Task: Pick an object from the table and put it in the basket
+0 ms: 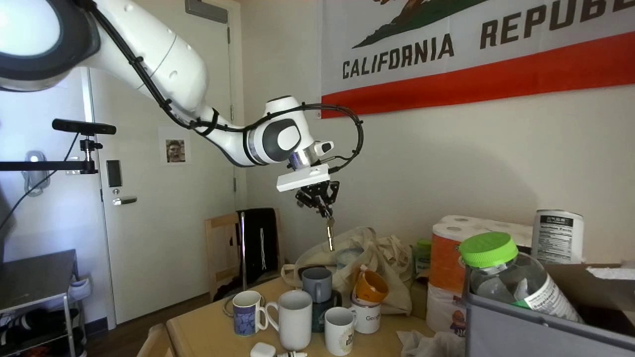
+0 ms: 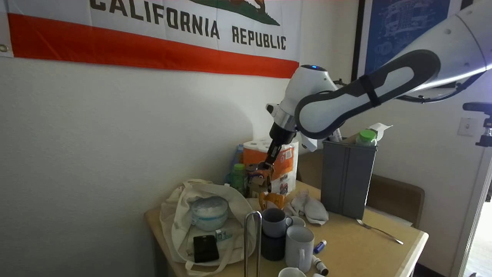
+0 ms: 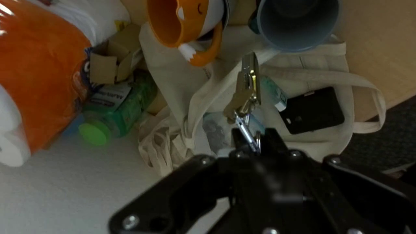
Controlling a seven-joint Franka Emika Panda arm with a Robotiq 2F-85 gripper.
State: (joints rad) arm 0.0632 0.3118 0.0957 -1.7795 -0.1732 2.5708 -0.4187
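Metal keys (image 3: 241,92) hang above the table (image 2: 357,250), clenched in the fingers (image 3: 274,141) of the gripper (image 3: 256,141); in an exterior view their long axis points to 6 o'clock. At 5 o'clock lies the cloth bag (image 1: 381,250), judged the intended basket; whether directly underneath cannot be told. At 4 o'clock stands the grey bin (image 1: 516,337), holding 1 tilted green-lidded jar (image 1: 518,280). Bag contents, wrist view, left to right: 1 translucent container (image 3: 216,130) at 10 o'clock from the fingers, 1 small box (image 3: 275,93) at 1, 1 flat black item (image 3: 313,110) at 2.
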